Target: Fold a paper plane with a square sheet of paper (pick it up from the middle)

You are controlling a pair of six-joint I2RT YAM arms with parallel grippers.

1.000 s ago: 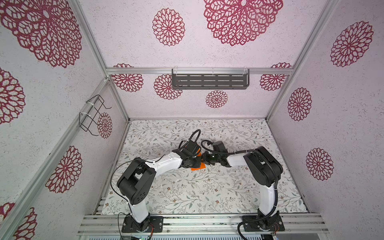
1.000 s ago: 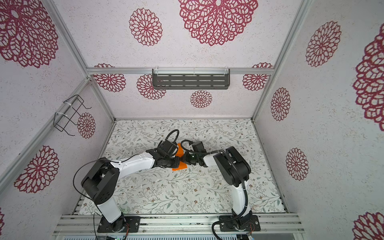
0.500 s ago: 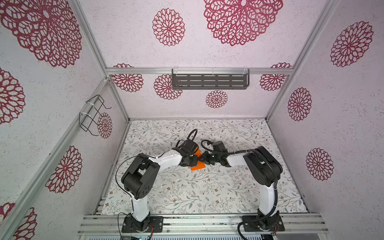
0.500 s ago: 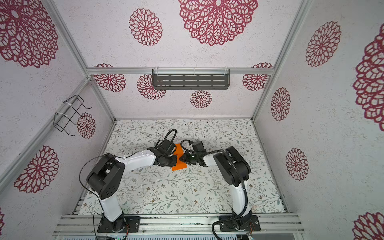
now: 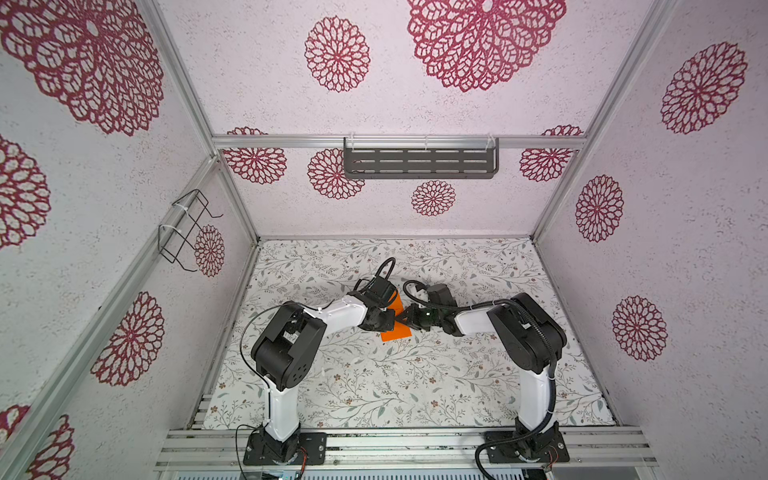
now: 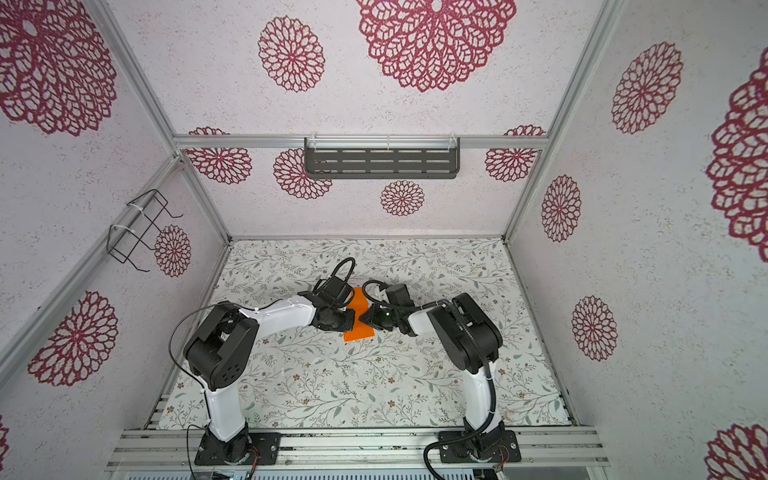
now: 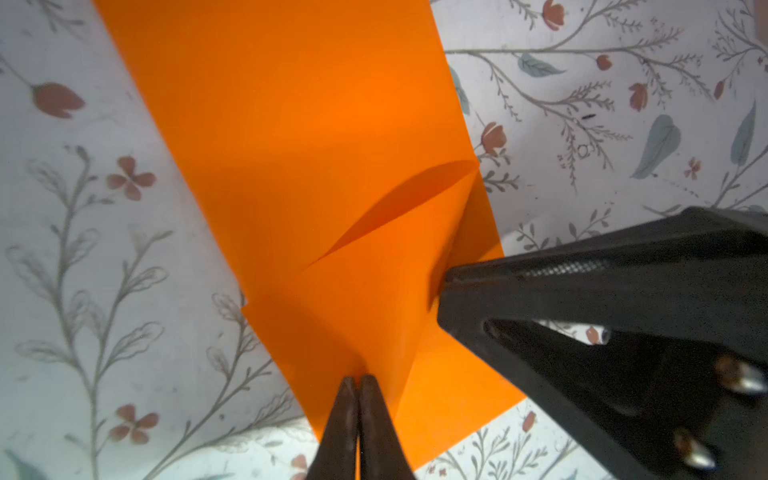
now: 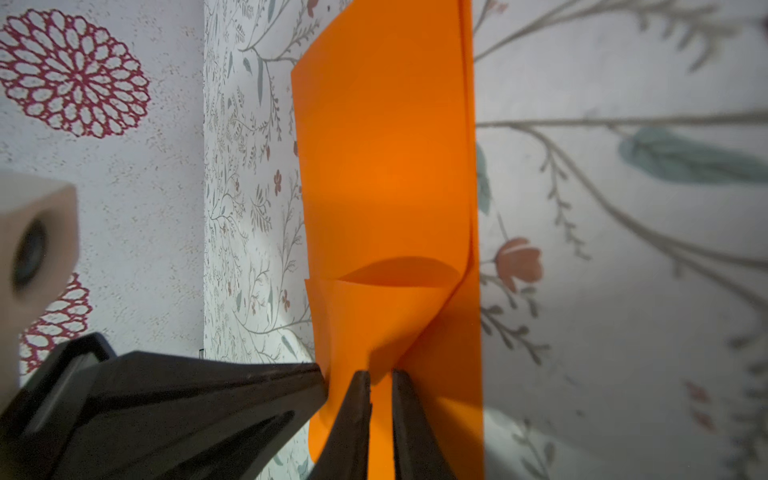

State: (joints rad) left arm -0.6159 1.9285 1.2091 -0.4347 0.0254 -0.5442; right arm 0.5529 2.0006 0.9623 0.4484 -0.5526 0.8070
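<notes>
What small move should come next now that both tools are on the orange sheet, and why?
Probably lift both tools a little, together. The left tool pinches a raised ridge of the orange sheet, the right tool loosely straddles the same lifted flap beside it, while the rest lies on the floral mat. A joint lift should free the flap for folding without tearing.

Bright, even light casts soft shadows; both top views bend at edges, wrist views blur close up.
</notes>
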